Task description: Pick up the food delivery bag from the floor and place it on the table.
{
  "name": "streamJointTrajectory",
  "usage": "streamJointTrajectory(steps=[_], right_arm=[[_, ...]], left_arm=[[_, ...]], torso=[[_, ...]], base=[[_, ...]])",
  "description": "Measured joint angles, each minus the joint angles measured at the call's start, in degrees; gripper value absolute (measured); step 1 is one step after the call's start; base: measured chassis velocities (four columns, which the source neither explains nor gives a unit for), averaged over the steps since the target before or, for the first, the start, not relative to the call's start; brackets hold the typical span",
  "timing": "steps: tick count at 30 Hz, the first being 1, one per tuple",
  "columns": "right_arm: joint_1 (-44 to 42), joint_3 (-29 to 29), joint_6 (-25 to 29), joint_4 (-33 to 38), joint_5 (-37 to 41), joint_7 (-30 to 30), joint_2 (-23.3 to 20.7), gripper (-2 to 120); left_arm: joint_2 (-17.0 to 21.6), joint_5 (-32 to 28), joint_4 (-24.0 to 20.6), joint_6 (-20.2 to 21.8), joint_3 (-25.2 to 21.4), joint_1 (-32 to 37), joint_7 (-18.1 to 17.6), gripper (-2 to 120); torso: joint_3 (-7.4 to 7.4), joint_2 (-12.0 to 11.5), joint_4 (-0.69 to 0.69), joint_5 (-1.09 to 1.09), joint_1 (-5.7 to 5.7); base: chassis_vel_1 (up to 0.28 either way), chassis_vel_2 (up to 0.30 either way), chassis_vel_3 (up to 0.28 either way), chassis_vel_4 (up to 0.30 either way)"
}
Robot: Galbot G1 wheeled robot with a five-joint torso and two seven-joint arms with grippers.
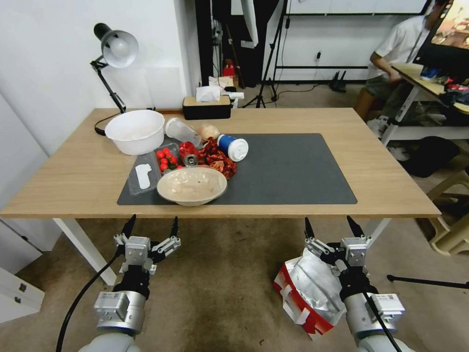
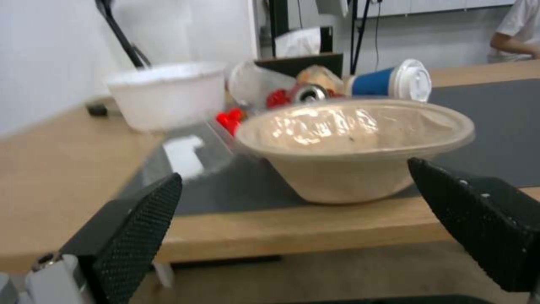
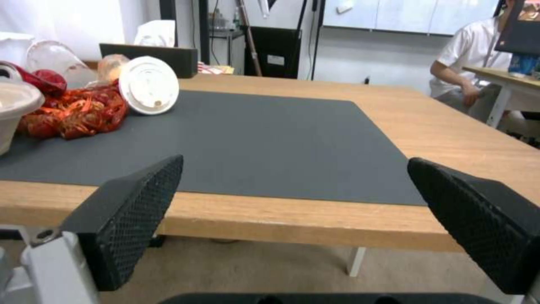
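One food delivery bag [image 1: 305, 288] on floor [image 1: 220, 293], partly hidden behind right gripper [image 1: 331, 227], one counter [image 1: 391, 195], two grippers, left gripper [image 1: 151, 227], both spread apart, empty.

The right hand [image 1: 330, 226] and arm hide part of the food delivery bag [image 1: 308, 293].

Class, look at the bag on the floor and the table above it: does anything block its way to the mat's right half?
Nothing visible does. The food delivery bag sits below the right gripper, both grippers open; the mat's right half is bare, the clutter lying left.

Foil-lined paper bag [image 1: 312, 288], wood table [image 1: 78, 171]
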Motion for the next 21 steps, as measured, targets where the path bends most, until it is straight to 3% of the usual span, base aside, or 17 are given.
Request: streamJointTrajectory(steps=[4, 9, 12, 14, 21], right_arm=[[-0.05, -0.01, -1.61, 0.15, 0.23, -0.25, 0.10, 100], [-0.47, -0.29, -8.61, 0.89, 1.31, -1.55, 0.71, 100], [-0.52, -0.28, -10.79, 1.48, 1.79, -2.01, 0.94, 100], [-0.74, -0.19, -15.47, 2.77, 2.93, -3.00, 1.44, 100], [-0.85, 0.69, -16.59, 4.07, 3.68, -3.52, 1.33, 100]], left_arm=[[1.40, -5.26, -0.16, 4.83, 1.88, -1.92, -1.95, 100], [3.85, -14.43, -0.52, 13.27, 5.12, -5.20, -5.38, 100], [4.63, -17.47, -0.62, 16.06, 6.20, -6.28, -6.51, 100], [5.87, -22.21, -0.81, 20.45, 7.92, -8.01, -8.25, 100], [7.20, -23.61, -2.06, 17.07, 7.20, -6.88, -7.80, 100]], torso=[[0.00, 0.00, 0.00, 0.00, 0.00], [0.00, 0.00, -0.01, 0.00, 0.00], [0.00, 0.00, 0.00, 0.00, 0.00], [0.00, 0.00, -0.01, 0.01, 0.00], [0.00, 0.00, 0.00, 0.00, 0.00]], base=[[0.000, 0.000, 0.000, 0.000], [0.000, 0.000, 0.000, 0.000], [0.000, 0.000, 0.000, 0.000], [0.000, 0.000, 0.000, 0.000], [0.000, 0.000, 0.000, 0.000]])
